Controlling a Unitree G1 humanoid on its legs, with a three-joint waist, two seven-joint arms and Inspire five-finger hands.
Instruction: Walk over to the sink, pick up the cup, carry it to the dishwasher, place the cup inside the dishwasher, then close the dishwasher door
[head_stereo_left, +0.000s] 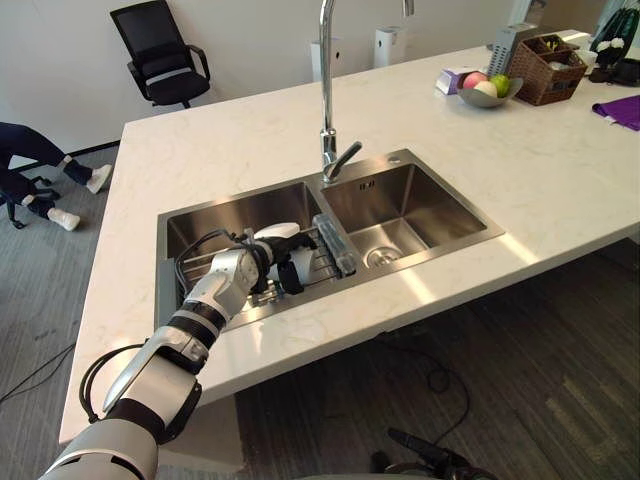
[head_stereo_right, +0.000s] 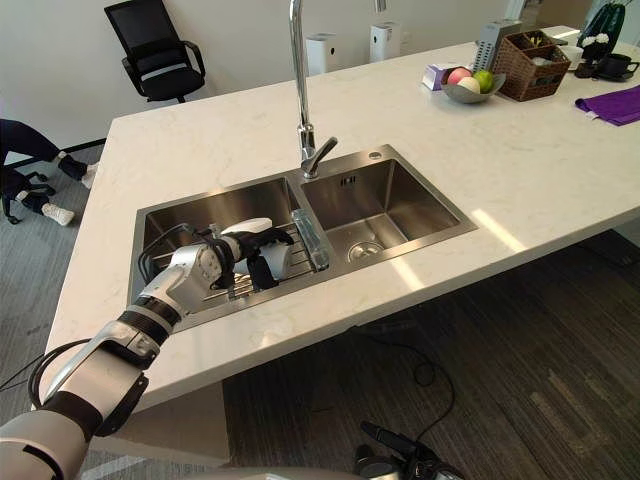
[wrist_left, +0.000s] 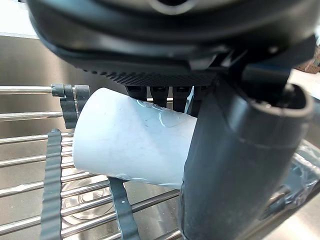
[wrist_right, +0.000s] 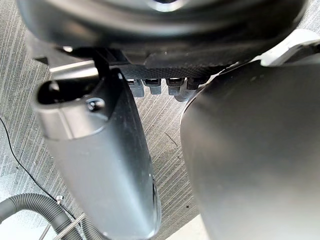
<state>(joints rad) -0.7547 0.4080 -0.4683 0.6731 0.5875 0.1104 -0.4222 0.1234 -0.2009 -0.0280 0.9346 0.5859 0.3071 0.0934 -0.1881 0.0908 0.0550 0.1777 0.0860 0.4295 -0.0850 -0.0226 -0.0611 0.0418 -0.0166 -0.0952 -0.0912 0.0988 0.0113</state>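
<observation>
A white cup (wrist_left: 130, 145) lies on its side over the wire rack (wrist_left: 30, 165) in the left basin of the steel sink (head_stereo_left: 425, 262). My left hand (head_stereo_left: 262, 266) reaches down into that basin. Its thumb (wrist_left: 235, 165) crosses the cup's front and its fingers curl behind it, so the hand is shut on the cup. From above, the cup (head_stereo_left: 277, 231) shows as a white shape between the thumb and fingers. My right hand (wrist_right: 100, 165) hangs low over the grey carpet with relaxed fingers and holds nothing.
A tall faucet (head_stereo_left: 325, 90) stands between the two basins. On the far right of the counter sit a fruit bowl (head_stereo_left: 485, 90), a wicker basket (head_stereo_left: 547, 68) and a purple cloth (head_stereo_left: 620, 108). An office chair (head_stereo_left: 160, 55) and a person's legs (head_stereo_left: 40, 170) are beyond the counter.
</observation>
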